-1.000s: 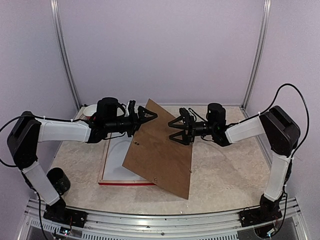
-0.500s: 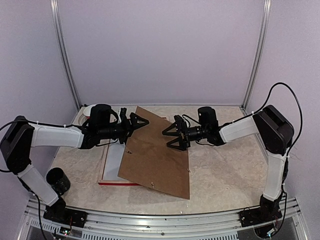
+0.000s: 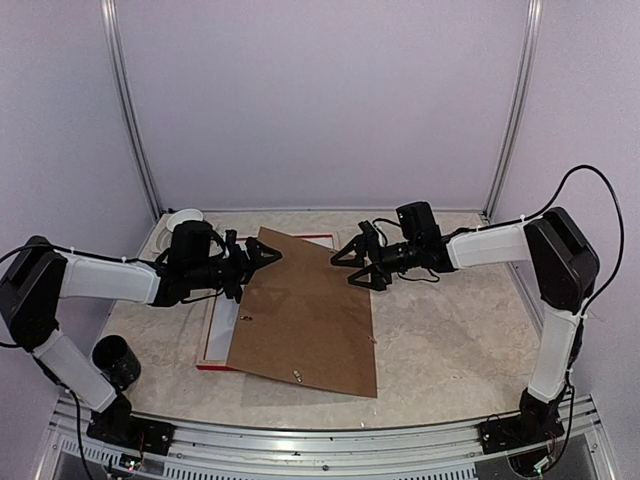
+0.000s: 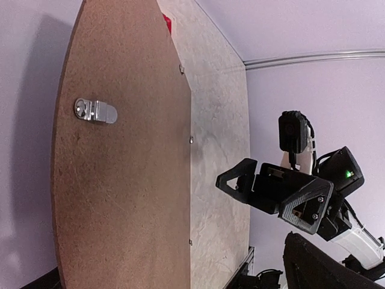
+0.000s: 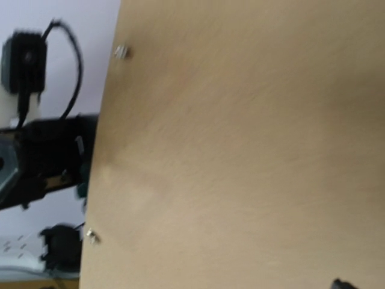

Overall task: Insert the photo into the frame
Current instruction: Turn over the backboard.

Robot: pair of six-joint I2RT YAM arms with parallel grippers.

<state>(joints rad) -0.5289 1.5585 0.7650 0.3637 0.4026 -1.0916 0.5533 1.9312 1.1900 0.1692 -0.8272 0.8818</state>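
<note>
The brown backing board (image 3: 305, 320) lies almost flat, skewed over the frame (image 3: 213, 367), whose red edge shows at the front left and the back. A white strip of the photo (image 3: 224, 318) shows inside the frame; the rest is hidden under the board. My left gripper (image 3: 262, 252) is at the board's back left corner and looks open. In the left wrist view the board (image 4: 120, 168) with its metal hanger (image 4: 95, 111) fills the left side. My right gripper (image 3: 353, 264) is open and empty above the board's back right corner. The right wrist view shows mostly the blurred board (image 5: 240, 150).
A white bowl (image 3: 184, 216) stands at the back left corner. A black cylinder (image 3: 113, 358) stands at the front left beside the left arm. Bare marble table (image 3: 450, 320) lies to the right of the board. Metal posts stand at the back corners.
The board has come down from a steep tilt to nearly flat over the frame. My left gripper moved left and down with its corner. My right gripper stayed open and drew back slightly.
</note>
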